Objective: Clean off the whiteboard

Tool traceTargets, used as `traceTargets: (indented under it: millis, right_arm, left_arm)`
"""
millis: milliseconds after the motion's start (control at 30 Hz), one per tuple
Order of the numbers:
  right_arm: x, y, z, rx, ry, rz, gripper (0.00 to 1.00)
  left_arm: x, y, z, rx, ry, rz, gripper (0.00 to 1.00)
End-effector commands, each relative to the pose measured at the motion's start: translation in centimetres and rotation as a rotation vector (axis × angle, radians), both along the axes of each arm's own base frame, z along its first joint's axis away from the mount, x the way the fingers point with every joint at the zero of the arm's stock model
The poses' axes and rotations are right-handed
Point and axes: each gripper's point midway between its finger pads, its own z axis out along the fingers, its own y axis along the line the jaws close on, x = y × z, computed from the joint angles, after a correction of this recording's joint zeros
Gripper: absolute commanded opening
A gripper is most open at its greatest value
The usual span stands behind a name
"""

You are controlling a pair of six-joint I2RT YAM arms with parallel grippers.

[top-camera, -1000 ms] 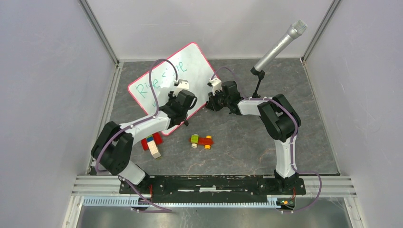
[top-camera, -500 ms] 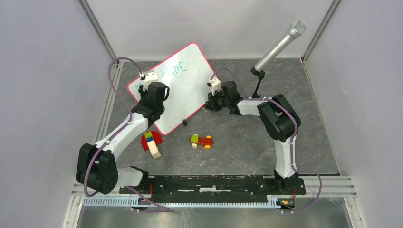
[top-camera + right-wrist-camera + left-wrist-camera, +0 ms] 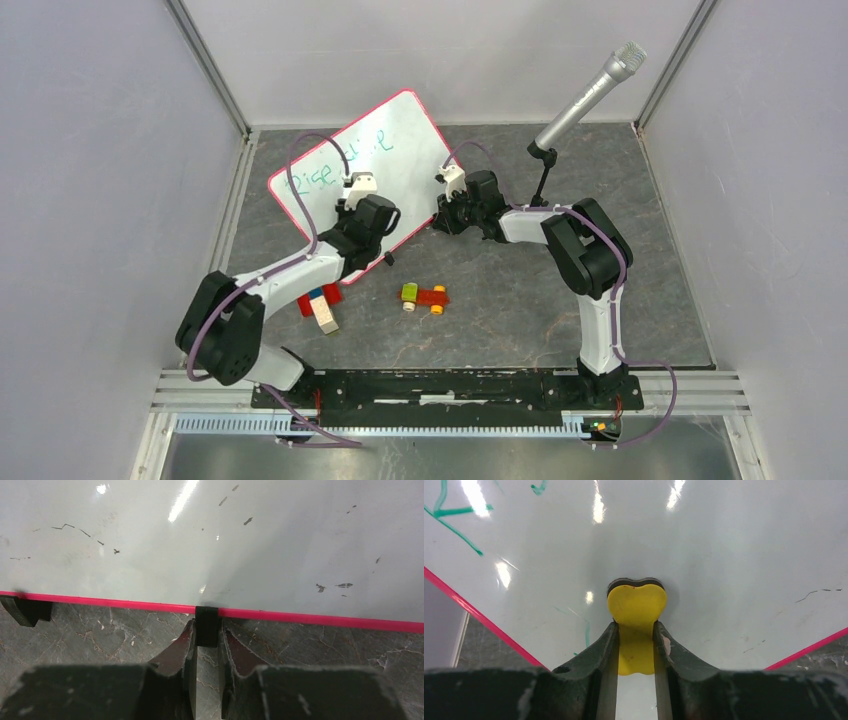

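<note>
The whiteboard (image 3: 410, 150) lies at a slant on the bench (image 3: 520, 310), in the upper middle of the top view. The left tool (image 3: 636, 630) is closed to a narrow gap around a yellow eraser (image 3: 636, 602), whose dark pad face is pressed to the board's surface in its lower part. The right tool (image 3: 206, 632) is pinched onto a black clip foot (image 3: 206, 622) at the board's pink rim, apparently to steady it.

The step in hand looks like wiping. The middle and right of the board read clean apart from faint specks, while green writing (image 3: 305, 178) runs along the upper left edge in 2 patches. The next move calls for carrying the eraser up and left across those letters with even downward pressure, the right tool bracing the board against sliding.
</note>
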Motion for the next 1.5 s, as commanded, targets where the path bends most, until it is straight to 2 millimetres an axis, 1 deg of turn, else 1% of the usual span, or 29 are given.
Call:
traceTargets:
  millis: [0, 100, 233, 300, 333, 400, 467, 567, 633, 733, 833, 933, 967, 1033, 1133, 1233, 1333, 1367, 1400, 1467]
  right_arm:
    - [-1.0, -0.3, -1.1, -0.010, 0.056, 0.008, 0.00]
    - [-1.0, -0.3, -1.1, -0.009, 0.057, 0.008, 0.00]
    - [-0.9, -0.3, -1.1, -0.007, 0.058, 0.007, 0.00]
    - [-0.9, -0.3, -1.1, -0.004, 0.059, 0.007, 0.00]
    - [-0.9, -0.3, -1.1, -0.004, 0.058, 0.008, 0.00]
    - [-0.9, -0.3, -1.1, -0.005, 0.057, 0.008, 0.00]
    - [-0.9, -0.3, -1.1, -0.004, 0.060, 0.008, 0.00]
    - [-1.0, -0.3, -1.2, -0.004, 0.062, 0.008, 0.00]
    - [-1.0, -0.3, -1.1, -0.003, 0.060, 0.009, 0.00]
    - [-1.0, -0.3, -1.2, -0.005, 0.061, 0.008, 0.00]
    - [-1.0, -0.3, -1.3, -0.006, 0.063, 0.007, 0.00]
    - [-1.0, -0.4, -1.3, -0.006, 0.064, 0.006, 0.00]
    - [-1.0, -0.4, -1.3, -0.005, 0.065, 0.006, 0.00]
    - [-1.0, -0.4, -1.3, -0.006, 0.064, 0.006, 0.00]
    - [-1.0, -0.4, -1.4, -0.007, 0.065, 0.005, 0.00]
    - [-0.9, -0.3, -1.4, -0.005, 0.065, 0.007, 0.00]
    - [-0.9, -0.3, -1.5, -0.003, 0.069, 0.007, 0.00]
    - [-1.0, -0.3, -1.5, -0.002, 0.071, 0.008, 0.00]
    - [-1.0, -0.2, -1.5, 0.001, 0.072, 0.010, 0.00]
    - [-1.0, -0.2, -1.6, 0.002, 0.074, 0.010, 0.00]
  left_arm:
    - [-1.0, 0.2, -2.3, -0.047, 0.027, 0.070, 0.19]
    - [-1.3, 1.8, -0.7, -0.037, -0.007, 0.105, 0.20]
    - [-1.7, 5.1, 1.7, -0.044, -0.069, 0.166, 0.21]
    - [-2.0, 6.4, 2.7, -0.049, -0.090, 0.193, 0.21]
    - [-2.3, 6.7, 2.9, -0.055, -0.092, 0.196, 0.21]
    - [-2.7, 6.5, 2.7, -0.070, -0.089, 0.181, 0.21]
    - [-3.0, 6.5, 1.9, -0.076, -0.074, 0.179, 0.21]
    - [-3.0, 6.0, 0.4, -0.086, -0.041, 0.167, 0.20]
    - [-2.9, 4.8, -0.1, -0.095, -0.031, 0.143, 0.20]
    - [-2.9, 2.4, -1.0, -0.105, -0.014, 0.101, 0.20]
    - [-3.1, -0.1, -3.0, -0.168, 0.017, 0.063, 0.20]
    - [-3.4, -1.2, -4.6, -0.183, 0.052, 0.055, 0.19]
    - [-3.5, -1.1, -4.9, -0.181, 0.059, 0.066, 0.19]
    - [-3.6, -0.5, -4.3, -0.169, 0.046, 0.084, 0.19]
    - [-3.7, 1.2, -2.4, -0.168, 0.007, 0.109, 0.19]
    - [-3.8, 3.6, -0.5, -0.185, -0.041, 0.144, 0.20]
    - [-3.8, 6.3, 0.4, -0.181, -0.063, 0.193, 0.20]
    - [-3.9, 6.8, 0.7, -0.173, -0.068, 0.198, 0.20]
    - [-3.8, 6.9, 0.9, -0.167, -0.069, 0.192, 0.20]
    - [-3.8, 6.1, 0.4, -0.191, -0.051, 0.161, 0.20]
